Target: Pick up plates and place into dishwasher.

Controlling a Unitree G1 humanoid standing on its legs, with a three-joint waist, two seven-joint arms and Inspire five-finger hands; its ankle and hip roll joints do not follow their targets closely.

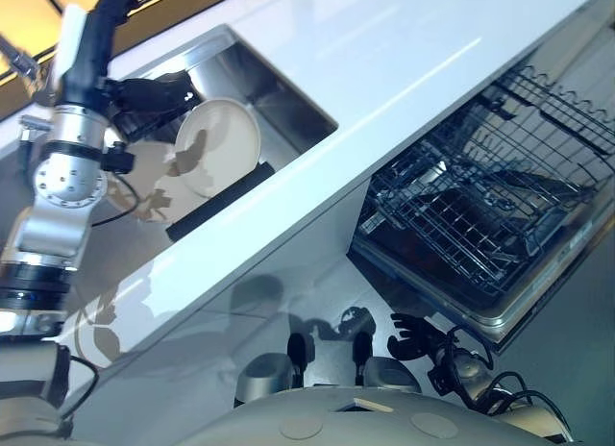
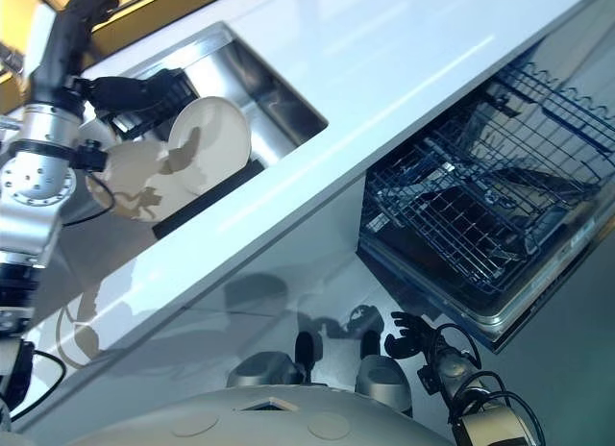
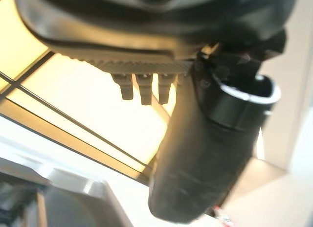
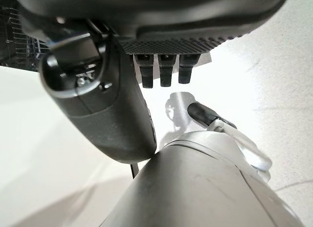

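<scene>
Cream plate (image 1: 219, 146) stands tilted in the steel sink (image 1: 288, 108) at far left, leaning against a dark rack (image 1: 219, 204). My left hand (image 1: 154, 98) is at the plate's far-left rim, dark fingers reaching over it; they are open and have not closed on the rim. I judge this still the approach: next I need a firm pinch, then a lift clear of the sink wall. White counter (image 1: 404, 71) runs across the middle. Right of it the dishwasher rack (image 1: 490, 206) is pulled out, no plate in it yet. Right hand (image 1: 415, 336) hangs low near the floor, fingers loosely curled, holding nothing.
</scene>
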